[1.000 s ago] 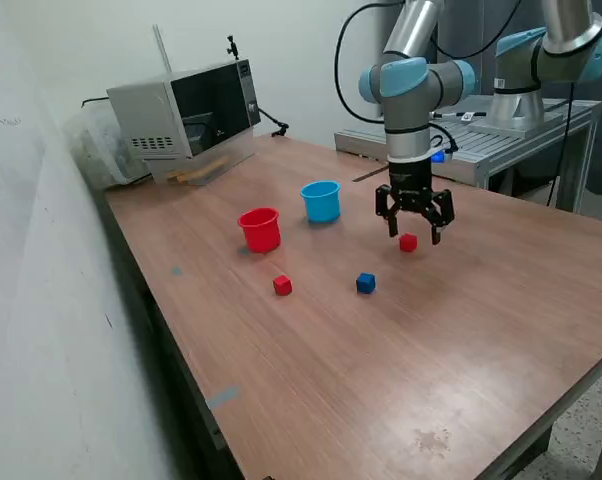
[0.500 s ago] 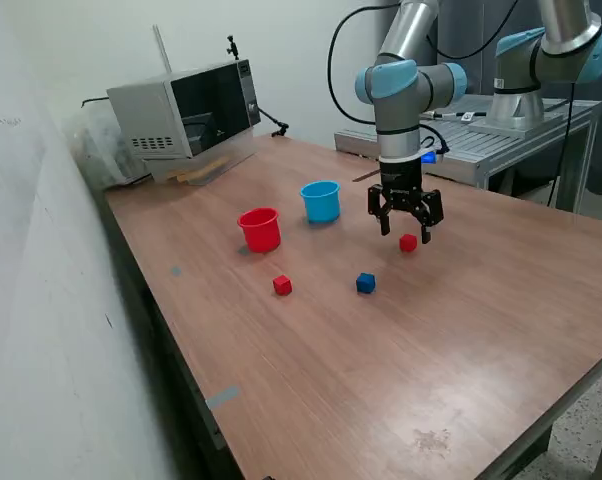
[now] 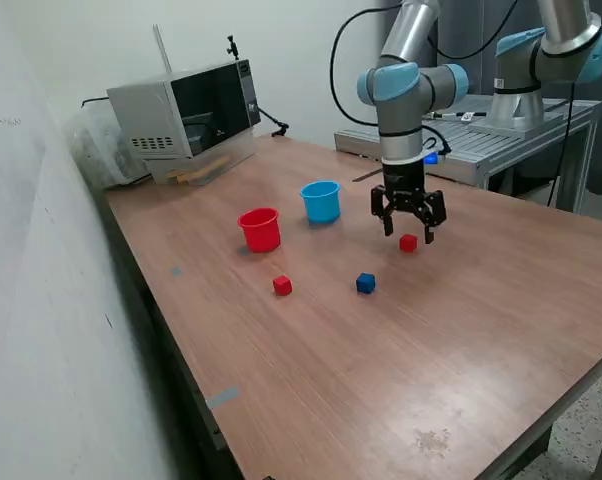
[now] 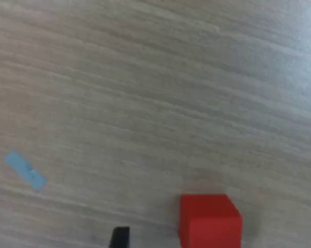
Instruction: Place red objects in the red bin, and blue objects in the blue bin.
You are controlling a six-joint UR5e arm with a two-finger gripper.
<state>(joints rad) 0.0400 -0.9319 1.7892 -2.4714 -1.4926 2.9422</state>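
Note:
My gripper (image 3: 409, 234) hangs open just above the table, its fingers straddling a small red cube (image 3: 408, 242) without touching it. In the wrist view that red cube (image 4: 210, 221) lies on the wood between the dark fingertips (image 4: 119, 236). A second red cube (image 3: 282, 285) and a dark blue cube (image 3: 366, 283) lie nearer the table's front. The red bin (image 3: 260, 229) and the blue bin (image 3: 321, 200) stand upright side by side, toward the exterior view's left of the gripper. What the cups hold cannot be seen.
A microwave (image 3: 186, 115) stands at the table's far corner on the exterior view's left. A second robot arm (image 3: 541, 50) is mounted on a metal bench behind the table. A bit of blue tape (image 4: 25, 169) is stuck to the wood.
The gripper shifted a little toward the exterior view's left, then back over the red cube, staying open. No cube or cup has moved.

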